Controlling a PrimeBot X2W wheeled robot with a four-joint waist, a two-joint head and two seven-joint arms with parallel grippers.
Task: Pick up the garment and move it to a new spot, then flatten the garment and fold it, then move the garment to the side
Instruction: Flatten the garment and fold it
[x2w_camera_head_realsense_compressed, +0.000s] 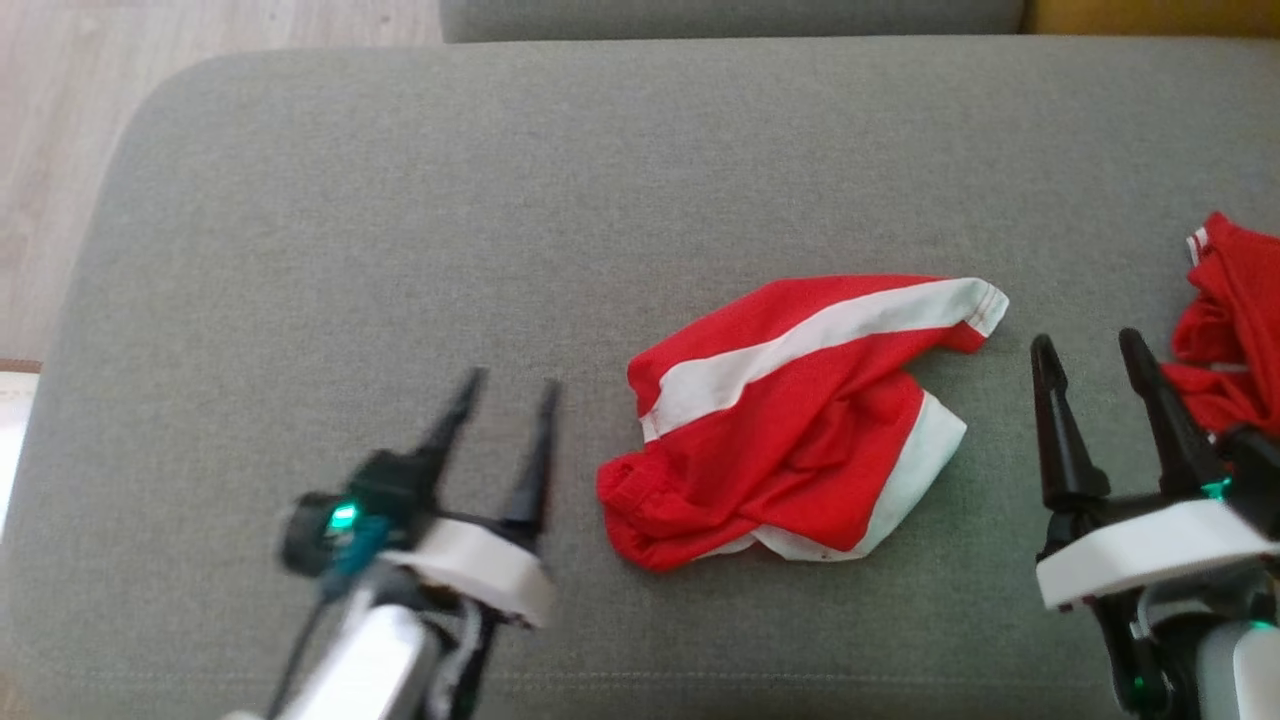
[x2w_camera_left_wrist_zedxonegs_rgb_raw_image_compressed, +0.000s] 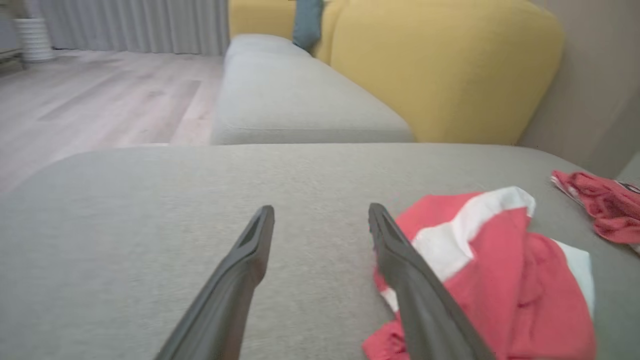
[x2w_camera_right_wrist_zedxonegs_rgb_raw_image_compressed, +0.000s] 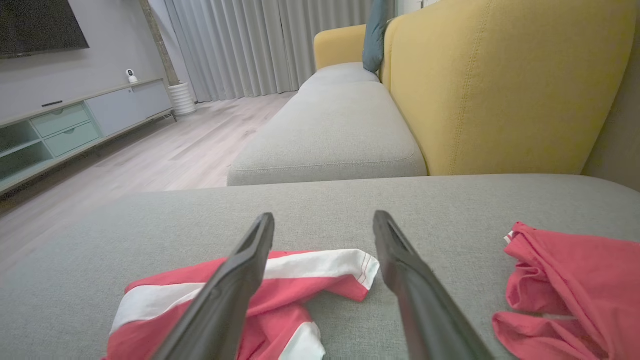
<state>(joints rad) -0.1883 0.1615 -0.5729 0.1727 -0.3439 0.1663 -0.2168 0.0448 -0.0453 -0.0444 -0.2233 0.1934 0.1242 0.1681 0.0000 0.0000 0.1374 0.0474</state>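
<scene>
Head view has both claws nearest: the left claw (x2w_camera_head_realsense_compressed: 508, 388) and right claw (x2w_camera_head_realsense_compressed: 1087, 345) each gape wide and hold nothing, one on either side of the garment (x2w_camera_head_realsense_compressed: 790, 420), which lies crumpled on the grey sofa cushion (x2w_camera_head_realsense_compressed: 500, 200). Flattening looks to be the step in hand; next, each claw needs an edge to pinch and draw outward. Another red cloth (x2w_camera_head_realsense_compressed: 1235, 330) lies just beside the right claw and could snag. Beyond stands the yellow backrest (x2w_camera_right_wrist_zedxonegs_rgb_raw_image_compressed: 500, 90).
</scene>
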